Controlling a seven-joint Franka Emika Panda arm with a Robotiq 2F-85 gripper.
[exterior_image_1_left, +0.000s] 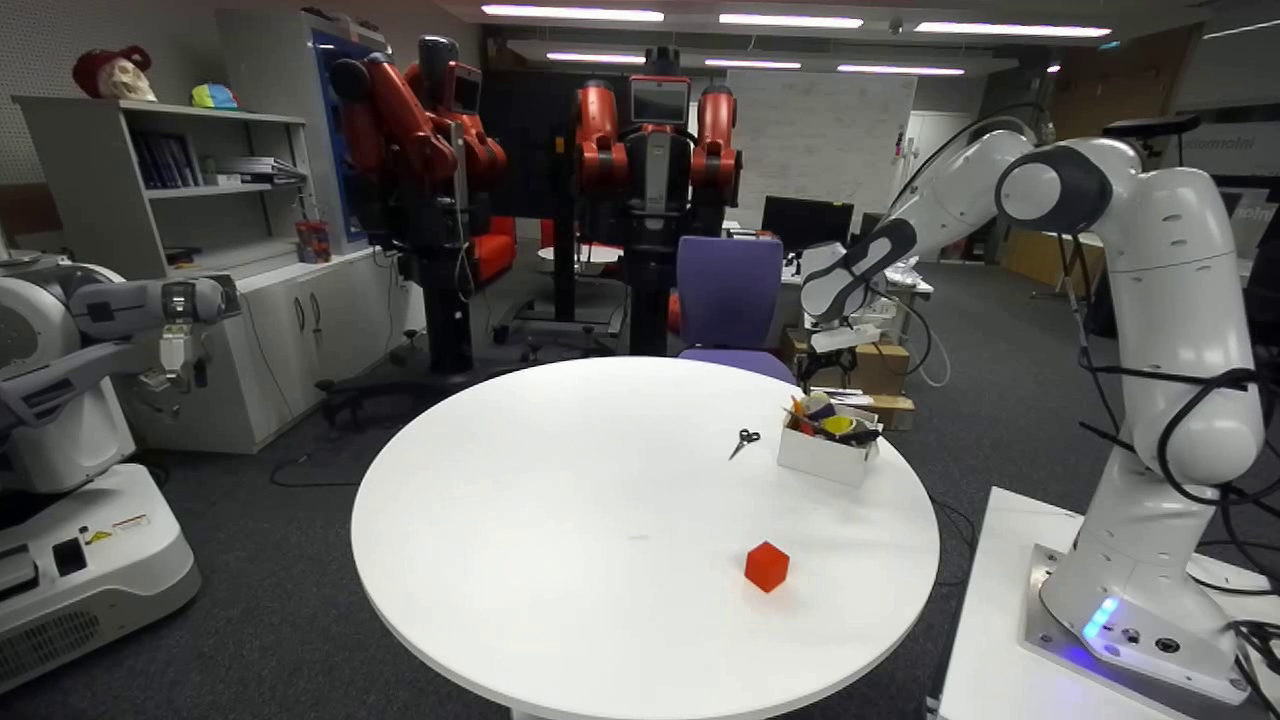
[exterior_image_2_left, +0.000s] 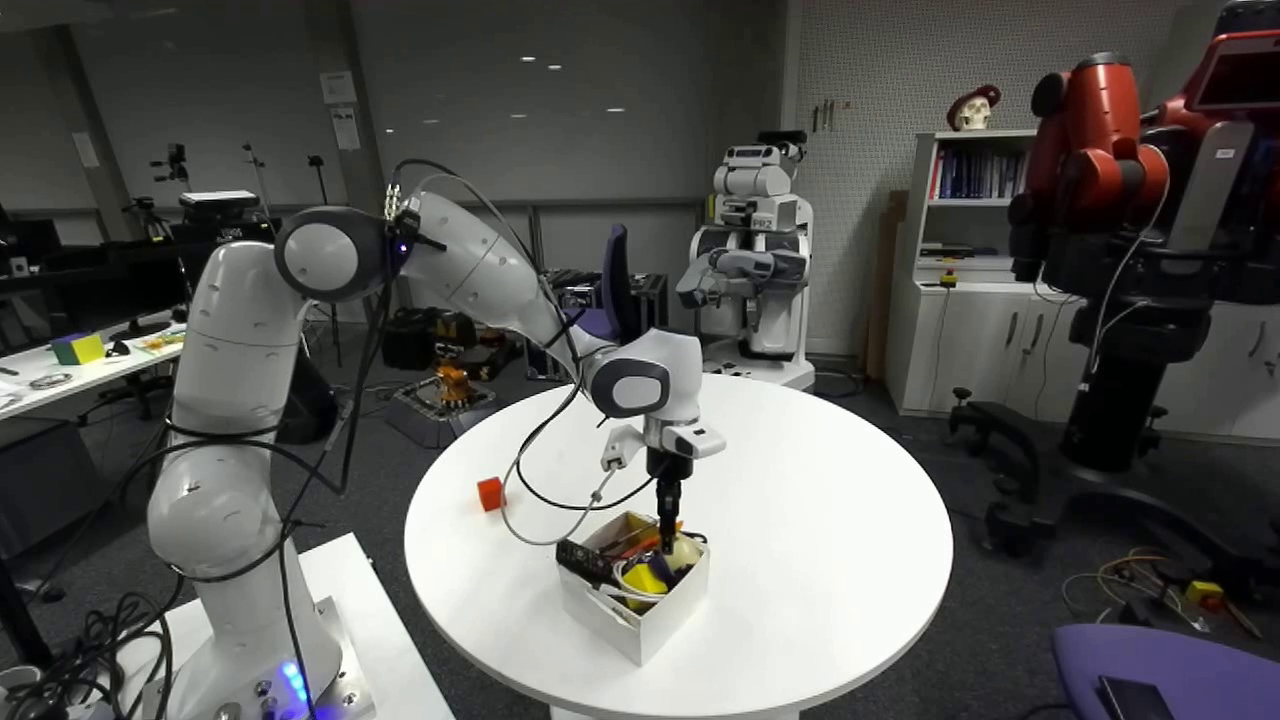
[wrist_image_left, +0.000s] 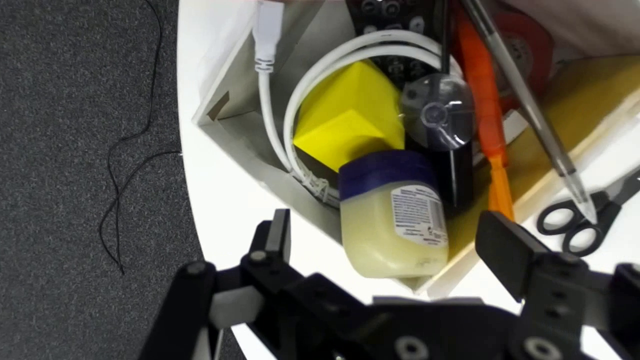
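Jar (wrist_image_left: 392, 215) (blue-lidded): framed between parted jaws of claw (wrist_image_left: 384, 237), wrist view.

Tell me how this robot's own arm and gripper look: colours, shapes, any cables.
The smooth white arm has rounded segments, dark-ringed white joint caps and glowing blue lights low down. Black cables and a thin pale cable loop along it. The black gripper has angular linkages, grey patches and blocky jaws.

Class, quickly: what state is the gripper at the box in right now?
Gripper: open, holding nothing; fingers apart, gaps showing on both sides of the jar.
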